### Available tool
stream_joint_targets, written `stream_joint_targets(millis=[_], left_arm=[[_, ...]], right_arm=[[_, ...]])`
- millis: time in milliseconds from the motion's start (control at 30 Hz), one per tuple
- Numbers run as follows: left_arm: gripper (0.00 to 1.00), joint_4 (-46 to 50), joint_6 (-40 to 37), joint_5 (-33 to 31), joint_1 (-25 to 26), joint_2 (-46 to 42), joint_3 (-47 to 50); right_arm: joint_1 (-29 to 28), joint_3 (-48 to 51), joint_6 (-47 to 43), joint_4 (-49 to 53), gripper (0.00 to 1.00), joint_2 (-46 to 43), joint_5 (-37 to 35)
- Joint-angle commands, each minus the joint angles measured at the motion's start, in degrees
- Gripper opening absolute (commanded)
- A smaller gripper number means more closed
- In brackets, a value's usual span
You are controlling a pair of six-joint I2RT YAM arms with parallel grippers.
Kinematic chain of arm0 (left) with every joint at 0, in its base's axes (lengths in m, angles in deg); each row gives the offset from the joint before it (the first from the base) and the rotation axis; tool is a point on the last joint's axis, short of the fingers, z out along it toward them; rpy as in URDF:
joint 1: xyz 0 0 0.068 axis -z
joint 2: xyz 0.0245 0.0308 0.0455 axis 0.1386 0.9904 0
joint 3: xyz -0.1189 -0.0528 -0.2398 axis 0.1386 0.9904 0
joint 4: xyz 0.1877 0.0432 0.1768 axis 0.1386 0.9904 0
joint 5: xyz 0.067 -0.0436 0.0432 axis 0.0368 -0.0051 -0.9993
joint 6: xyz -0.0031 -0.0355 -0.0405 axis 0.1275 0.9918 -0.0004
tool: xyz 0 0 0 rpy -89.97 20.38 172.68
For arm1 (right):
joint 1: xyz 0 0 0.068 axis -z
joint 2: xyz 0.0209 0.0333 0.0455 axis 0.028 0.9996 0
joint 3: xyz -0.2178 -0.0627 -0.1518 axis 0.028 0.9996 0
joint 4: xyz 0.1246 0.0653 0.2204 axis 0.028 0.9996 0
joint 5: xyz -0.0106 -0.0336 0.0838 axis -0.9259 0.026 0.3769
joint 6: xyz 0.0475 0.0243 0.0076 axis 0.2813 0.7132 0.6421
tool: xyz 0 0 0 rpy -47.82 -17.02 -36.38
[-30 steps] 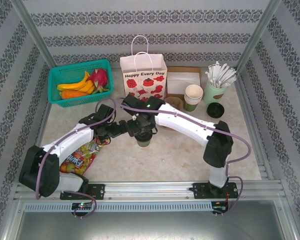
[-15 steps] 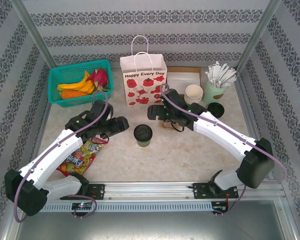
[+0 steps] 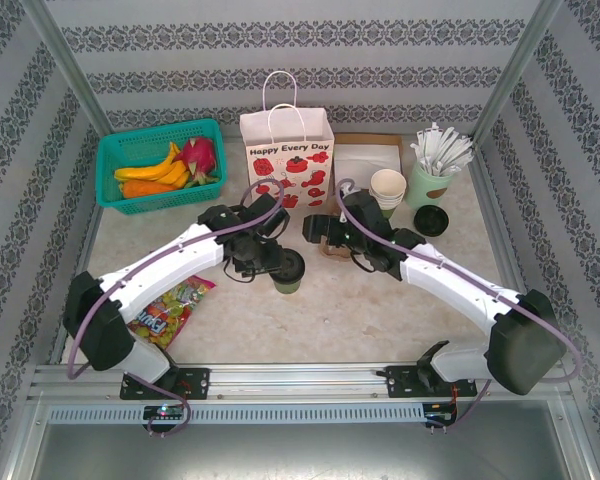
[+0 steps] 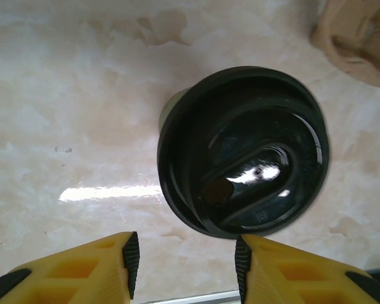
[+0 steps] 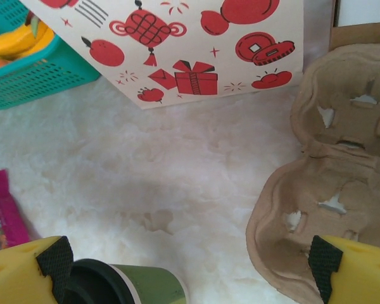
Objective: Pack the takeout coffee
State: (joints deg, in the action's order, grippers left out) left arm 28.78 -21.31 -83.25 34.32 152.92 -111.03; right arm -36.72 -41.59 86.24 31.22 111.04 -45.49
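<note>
The takeout coffee (image 3: 288,270), a dark-green cup with a black lid, stands upright in the middle of the table. In the left wrist view its lid (image 4: 240,152) lies just ahead of my left gripper (image 4: 185,266). That gripper's jaws stand partly apart with bare table between them, and the right fingertip (image 4: 242,253) is at the lid's near rim. Seen from the top, my left gripper (image 3: 270,258) is at the cup's left side. My right gripper (image 3: 318,228) is wide open beyond the cup. In its wrist view the right gripper (image 5: 189,263) holds nothing, with the cup (image 5: 142,286) at the lower left.
A brown pulp cup carrier (image 5: 329,190) lies right of the cup. The red-printed paper bag (image 3: 287,160) stands behind. A teal fruit basket (image 3: 115,150) is at back left, a candy packet (image 3: 170,305) at front left. Stacked cups (image 3: 387,188), a stick-filled cup (image 3: 432,182) and a spare lid (image 3: 431,220) sit at back right.
My right gripper left the cup, opened and swung right to the carrier. My left arm pulled back, then came in to the cup, its jaws narrowing. The cup has not moved.
</note>
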Motion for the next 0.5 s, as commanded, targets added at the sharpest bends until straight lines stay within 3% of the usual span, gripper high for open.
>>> stream_joint_targets(millis=[0, 233, 467], left_arm=[[0.43, 5.0, 1.9, -3.2, 0.9, 1.4, -1.9], [0.38, 3.2, 1.7, -4.2, 0.9, 4.3, -3.4], [0.44, 0.9, 1.2, -2.6, 0.9, 5.2, -4.0]], right_arm=[[1.1, 2.6, -0.7, -4.6, 0.96, -0.7, 7.0], [0.4, 5.0, -3.5, -4.3, 0.95, -1.3, 10.1], [0.1, 6.8, -3.7, -4.5, 0.94, -1.2, 11.8]])
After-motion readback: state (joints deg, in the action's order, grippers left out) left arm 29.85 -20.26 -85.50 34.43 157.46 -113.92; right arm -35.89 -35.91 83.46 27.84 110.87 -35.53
